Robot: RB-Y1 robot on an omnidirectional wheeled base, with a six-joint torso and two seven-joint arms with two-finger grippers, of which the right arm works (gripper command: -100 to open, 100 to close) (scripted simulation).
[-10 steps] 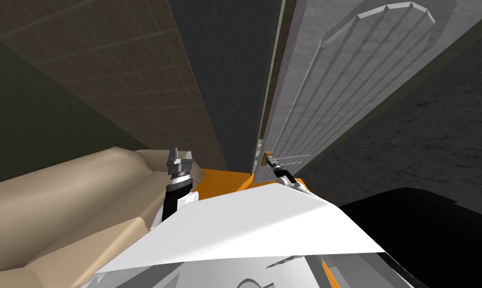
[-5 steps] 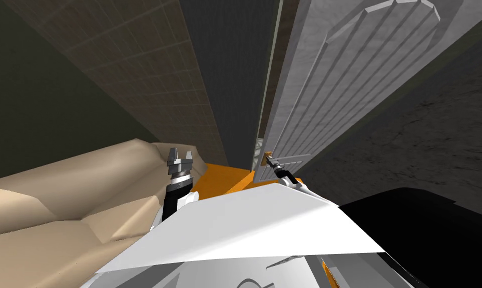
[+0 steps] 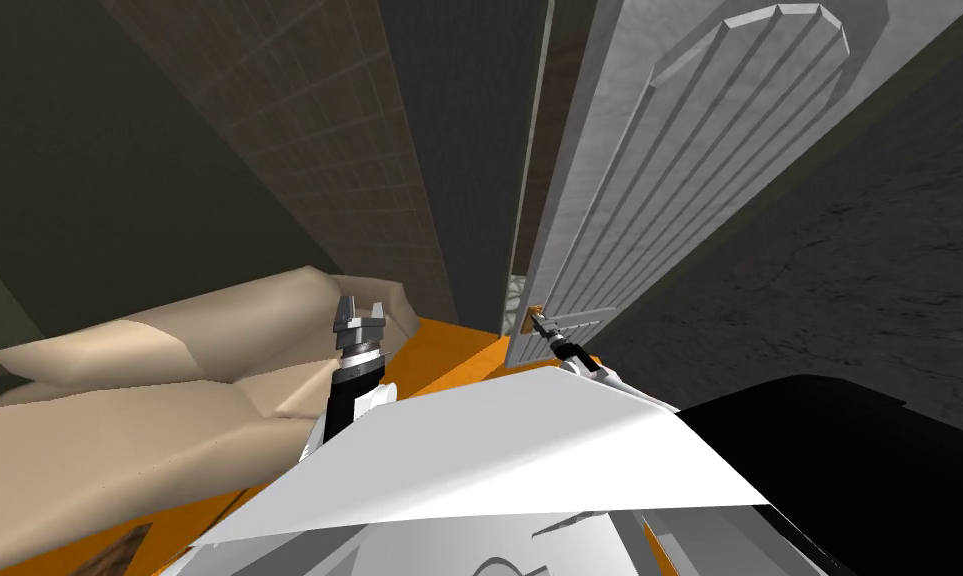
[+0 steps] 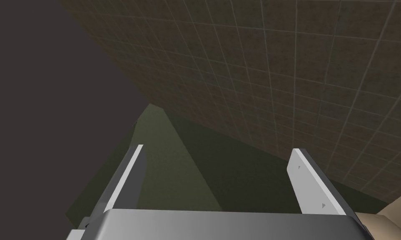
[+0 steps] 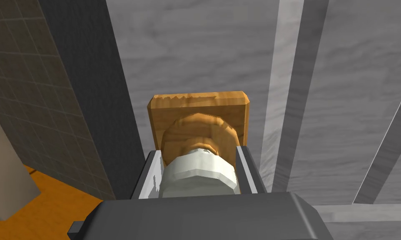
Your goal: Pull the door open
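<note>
Clamping the right pincer (image 5: 197,152) on the white knob (image 5: 199,179), pressing both its sides, just short of the wooden plate (image 5: 199,104) behind it. Finding that knob at about 1 o'clock in the head view, low on the grey panelled door (image 3: 649,200), close to the door's free edge. Seeing a thin gap at 10 o'clock of the knob, so judging the door as barely ajar, with most of the swing left to do. Holding the left pincer (image 3: 360,310) wide open and empty at 11 o'clock, above the beige sofa (image 3: 169,400).

For a clean pull, probably:
- squeezing firmly
- drawing back toward 6 o'clock along an arc rather than a straight line
- letting the wrist turn with the door
- backing the base away so as not to block the swing

Watching for the risk of slipping off the rounded knob.
</note>
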